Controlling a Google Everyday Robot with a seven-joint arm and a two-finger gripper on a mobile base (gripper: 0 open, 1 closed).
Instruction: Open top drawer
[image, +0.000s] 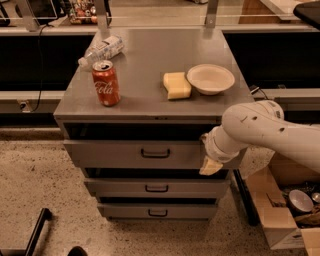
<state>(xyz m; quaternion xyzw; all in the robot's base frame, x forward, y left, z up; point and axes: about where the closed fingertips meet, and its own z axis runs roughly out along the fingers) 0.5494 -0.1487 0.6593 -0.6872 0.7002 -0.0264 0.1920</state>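
Camera view: the wide grey metal top drawer (115, 153), just under the grey metal cabinet top (150, 65), runs 9-to-3 o'clock, its front facing 6 o'clock. The white arm (255, 127) sets its gripper (210, 164) at the drawer's 3 o'clock end, hiding that corner; whether it grips cannot be told.

Arm: we see a smooth, rounded white arm (260, 129) with tiny dark specks.
Wrist: we note ribbed white rings on the wrist (217, 146).
Gripper: our cream-coloured gripper (210, 167) sits at the right end of the top drawer (125, 154).
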